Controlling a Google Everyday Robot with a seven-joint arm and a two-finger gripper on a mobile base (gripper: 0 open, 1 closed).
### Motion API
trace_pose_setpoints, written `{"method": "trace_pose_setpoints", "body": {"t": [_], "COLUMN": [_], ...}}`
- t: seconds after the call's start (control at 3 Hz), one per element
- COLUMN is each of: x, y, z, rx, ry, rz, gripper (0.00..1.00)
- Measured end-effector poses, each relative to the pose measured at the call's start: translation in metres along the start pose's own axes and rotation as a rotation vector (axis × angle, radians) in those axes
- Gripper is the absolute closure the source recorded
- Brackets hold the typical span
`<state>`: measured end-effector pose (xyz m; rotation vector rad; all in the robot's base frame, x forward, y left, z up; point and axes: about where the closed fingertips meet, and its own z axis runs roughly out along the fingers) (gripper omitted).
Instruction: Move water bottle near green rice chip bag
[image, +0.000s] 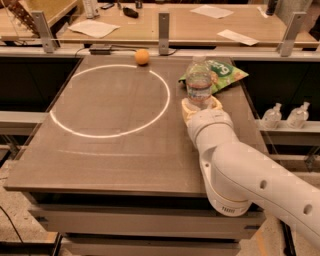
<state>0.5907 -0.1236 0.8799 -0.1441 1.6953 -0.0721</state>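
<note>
The water bottle (199, 83) is a clear ribbed bottle with a white cap, standing upright on the right side of the table. My gripper (201, 106) is shut on its lower part, with tan fingers (186, 107) on either side of it. The green rice chip bag (220, 73) lies flat just behind and to the right of the bottle, partly hidden by it. The bottle stands right in front of the bag. My white arm reaches in from the lower right.
A small orange ball (142, 56) sits at the table's (115, 150) back edge. A white circle (110, 100) is marked on the left of the tabletop. Two small pump bottles (286, 116) stand on a shelf to the right. A rail with posts runs behind the table.
</note>
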Motion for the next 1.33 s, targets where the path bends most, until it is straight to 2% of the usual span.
{"method": "trace_pose_setpoints", "body": {"t": [0.33, 0.67, 1.0, 1.33], "x": [0.004, 0.007, 0.006, 0.004], "y": [0.001, 0.012, 0.015, 0.015], "z": [0.017, 0.042, 0.05, 0.05], "rx": [-0.043, -0.101, -0.123, -0.123], "ry": [-0.034, -0.06, -0.064, -0.064], "rz": [0.027, 0.063, 0.066, 0.066], "gripper": [1.0, 1.0, 1.0, 0.83]}}
